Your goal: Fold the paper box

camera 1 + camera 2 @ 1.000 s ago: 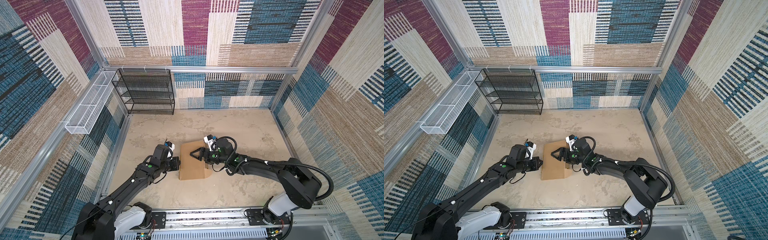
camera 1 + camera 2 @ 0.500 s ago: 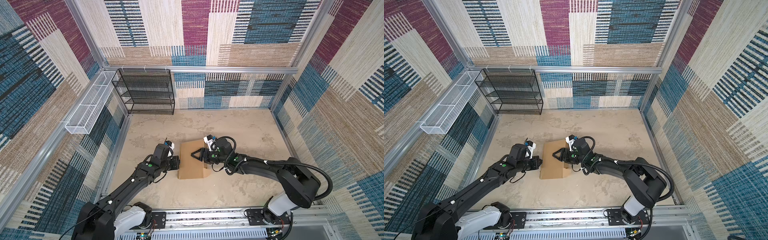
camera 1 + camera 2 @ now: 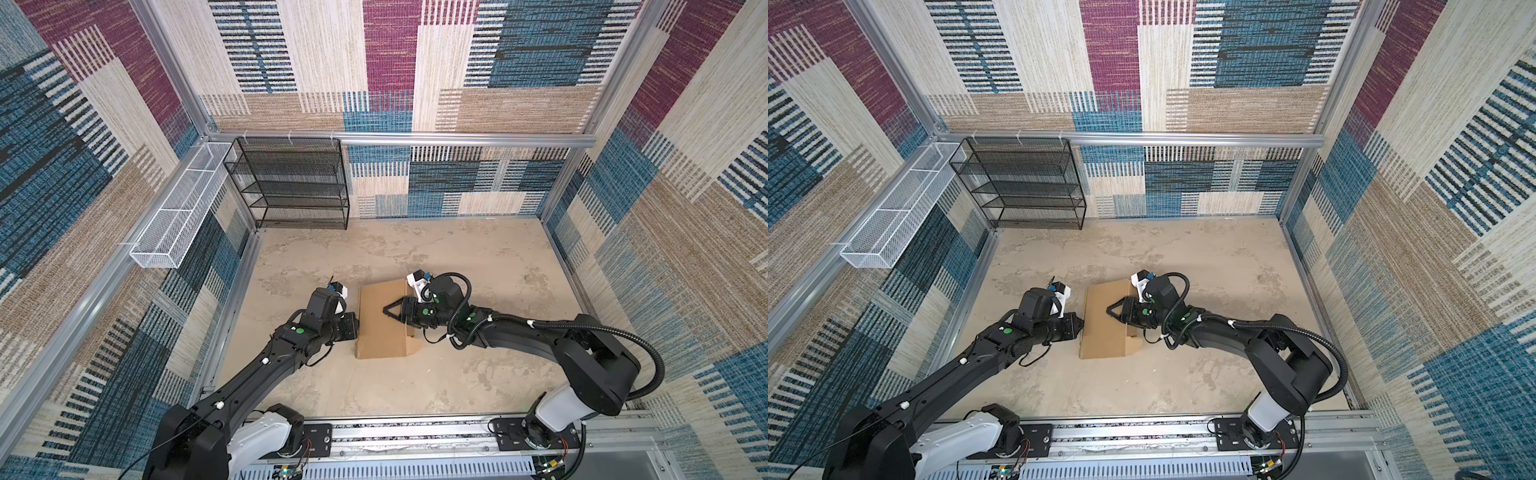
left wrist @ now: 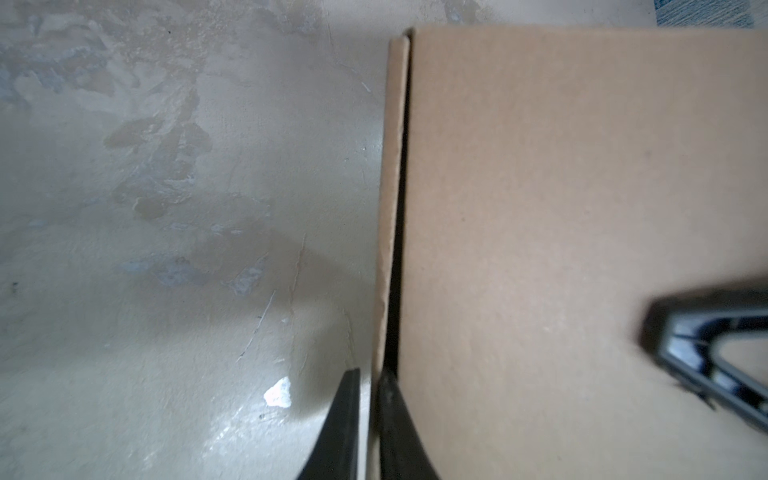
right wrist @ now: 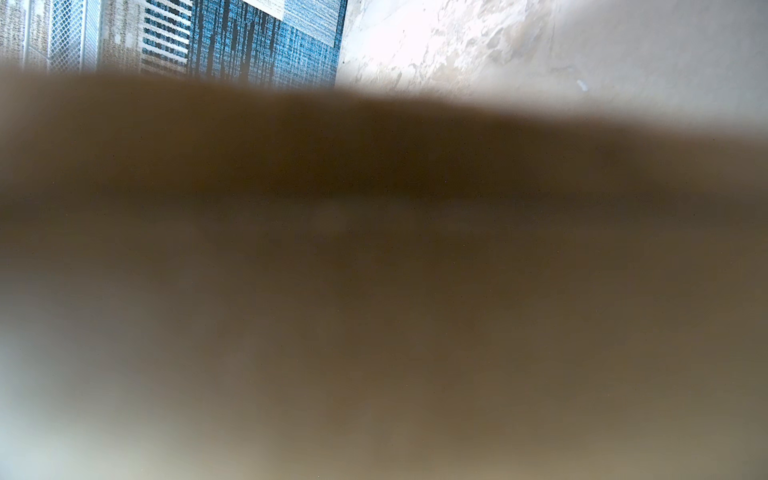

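Observation:
The paper box [image 3: 380,332] [image 3: 1102,336] lies mid-table as a shallow brown cardboard box with its lid down. My left gripper [image 3: 355,326] [image 3: 1080,326] [image 4: 368,382] sits at its left side, jaws a sliver apart astride the thin side wall [image 4: 388,208], one finger outside and one in the slit under the lid. My right gripper [image 3: 388,311] [image 3: 1112,309] lies rolled on its side over the lid's right half. Only its upper finger [image 4: 685,307] shows, so its jaws are hidden. Blurred cardboard [image 5: 374,291] fills most of the right wrist view.
A small flap [image 3: 413,347] sticks out at the box's near right corner. A black wire shelf [image 3: 291,183] stands at the back left, with a white wire basket [image 3: 178,208] on the left wall. A white scrap [image 4: 278,392] lies on the table beside the left fingers.
The right gripper's fingers have drawn closer together over the lid. The left jaws have parted slightly at the side wall. The box and both arms have barely moved.

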### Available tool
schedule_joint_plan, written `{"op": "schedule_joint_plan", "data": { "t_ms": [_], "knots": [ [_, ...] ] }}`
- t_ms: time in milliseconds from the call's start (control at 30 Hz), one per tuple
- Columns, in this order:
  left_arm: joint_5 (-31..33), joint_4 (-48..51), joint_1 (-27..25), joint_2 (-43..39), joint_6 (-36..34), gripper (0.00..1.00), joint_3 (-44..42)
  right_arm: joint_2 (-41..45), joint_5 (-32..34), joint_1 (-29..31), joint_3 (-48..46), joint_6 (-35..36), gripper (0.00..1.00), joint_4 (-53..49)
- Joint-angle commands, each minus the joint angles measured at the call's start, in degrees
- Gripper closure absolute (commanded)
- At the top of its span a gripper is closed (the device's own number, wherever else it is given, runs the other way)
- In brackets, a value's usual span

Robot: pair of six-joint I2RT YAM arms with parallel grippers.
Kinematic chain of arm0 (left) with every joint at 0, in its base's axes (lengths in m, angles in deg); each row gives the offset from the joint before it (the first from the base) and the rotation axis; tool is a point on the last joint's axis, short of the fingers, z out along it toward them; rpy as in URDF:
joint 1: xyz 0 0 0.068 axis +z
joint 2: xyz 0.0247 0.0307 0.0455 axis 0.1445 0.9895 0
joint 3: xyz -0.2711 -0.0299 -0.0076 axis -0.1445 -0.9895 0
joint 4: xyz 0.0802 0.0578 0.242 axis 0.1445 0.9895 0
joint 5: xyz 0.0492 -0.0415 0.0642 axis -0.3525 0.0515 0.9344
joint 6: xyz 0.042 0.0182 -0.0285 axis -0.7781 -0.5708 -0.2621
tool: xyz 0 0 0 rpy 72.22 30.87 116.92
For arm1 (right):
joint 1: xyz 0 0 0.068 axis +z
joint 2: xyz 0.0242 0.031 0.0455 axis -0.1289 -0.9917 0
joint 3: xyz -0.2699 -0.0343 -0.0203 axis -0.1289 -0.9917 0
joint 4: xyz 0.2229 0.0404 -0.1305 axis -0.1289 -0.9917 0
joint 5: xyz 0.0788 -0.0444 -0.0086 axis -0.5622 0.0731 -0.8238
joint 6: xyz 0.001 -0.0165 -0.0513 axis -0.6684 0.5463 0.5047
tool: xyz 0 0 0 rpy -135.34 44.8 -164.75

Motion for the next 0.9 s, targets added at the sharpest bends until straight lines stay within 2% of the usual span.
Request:
{"op": "schedule_joint_plan", "data": {
  "t_ms": [0,267,567,667,867],
  "knots": [
    [-3.9,-3.1,-0.2,-0.5,0.8,0.8,1.0,-0.1,0.3,0.3,0.7,1.1,0.49,0.6],
    [-1.7,0.4,-0.2,-2.0,-0.5,0.72,2.6,0.2,1.2,0.3,1.1,1.7,0.49,-0.5],
    [2.9,10.7,2.6,-9.0,-4.8,0.59,7.1,1.1,1.3,0.0,0.3,2.2,0.49,-0.6],
    [2.9,12.7,4.6,-10.5,-6.2,0.52,8.8,2.7,0.2,-1.0,-0.1,2.8,0.49,-0.3],
    [0.4,9.3,7.7,-9.7,-5.8,0.25,10.9,7.7,-6.8,-6.9,-0.7,5.3,0.49,-1.6]
  ]
}}
